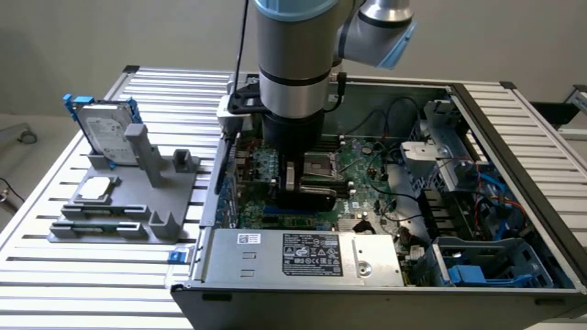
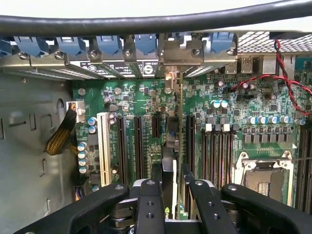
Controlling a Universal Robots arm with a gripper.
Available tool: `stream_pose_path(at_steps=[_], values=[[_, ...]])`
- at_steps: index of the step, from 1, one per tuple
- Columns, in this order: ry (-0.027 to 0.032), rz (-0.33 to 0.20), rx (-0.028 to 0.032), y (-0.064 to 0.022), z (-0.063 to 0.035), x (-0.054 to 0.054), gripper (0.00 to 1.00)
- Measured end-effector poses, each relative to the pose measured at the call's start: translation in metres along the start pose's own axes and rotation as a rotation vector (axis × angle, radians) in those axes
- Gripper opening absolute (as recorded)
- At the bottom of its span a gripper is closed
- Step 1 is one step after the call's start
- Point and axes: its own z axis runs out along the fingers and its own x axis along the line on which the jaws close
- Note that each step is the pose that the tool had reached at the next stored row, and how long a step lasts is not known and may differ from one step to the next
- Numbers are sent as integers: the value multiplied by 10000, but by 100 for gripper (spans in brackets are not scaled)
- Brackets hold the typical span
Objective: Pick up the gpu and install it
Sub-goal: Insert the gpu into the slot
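Note:
My gripper (image 2: 171, 168) is down inside the open computer case (image 1: 513, 137), over the green motherboard (image 2: 243, 131). It is shut on the gpu (image 2: 181, 122), which the wrist view shows edge-on as a thin upright card between the two black fingers (image 2: 156, 178). The card stands in line with the long black expansion slots (image 2: 139, 146). Its silver end bracket (image 2: 170, 66) sits against the case's rear wall, among the blue slot clips. In the exterior view the arm's body covers most of the gripper (image 1: 301, 187), and the card shows below it as a dark shape.
A silver hard drive in a blue frame (image 1: 106, 134) stands on a grey fixture (image 1: 119, 206) on the exterior view's left. The power supply (image 1: 303, 254) sits at the case's near side. Near the card are the CPU socket (image 2: 263, 178), red wires (image 2: 273, 80) and a black cable (image 2: 146, 22).

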Motion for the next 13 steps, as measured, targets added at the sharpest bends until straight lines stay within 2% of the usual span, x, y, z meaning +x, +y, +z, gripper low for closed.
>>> stream_pose_path(at_steps=[5,9,13], values=[[-1,-165,-40,0,7,0,26],[-8,-246,-48,-1,15,1,26],[-75,-255,-50,-3,28,1,26]])
